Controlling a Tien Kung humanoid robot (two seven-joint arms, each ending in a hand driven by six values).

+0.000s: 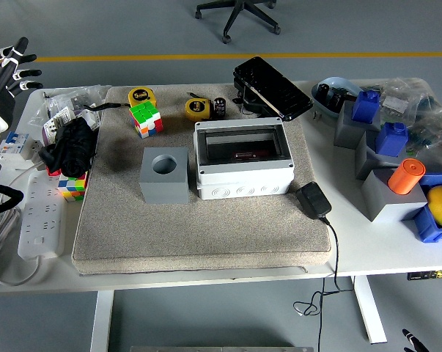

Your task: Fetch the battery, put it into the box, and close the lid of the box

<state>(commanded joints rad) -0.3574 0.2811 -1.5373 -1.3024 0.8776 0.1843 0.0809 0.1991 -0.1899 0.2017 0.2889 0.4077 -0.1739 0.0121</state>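
Observation:
The battery (219, 106), a small black cylinder, stands upright at the back of the grey mat (206, 227), next to a yellow tape measure (197, 108). The light grey box (242, 163) sits mid-mat in front of it, its top showing a dark inside with a small reddish object. A dark glossy panel (273, 88) tilts up just behind the box. My left hand (4, 66) is at the far left edge, raised off the table, fingers spread and empty, far from the battery. A black sliver at the bottom right corner (413, 340) may be my right hand.
A grey block with a round hole (165, 174) stands left of the box. Two colour cubes (146, 118) (72, 186), a second tape measure (141, 95), a black bundle (72, 145) and a power strip (41, 220) lie left. A black adapter (313, 199) and bins with parts (396, 158) are right.

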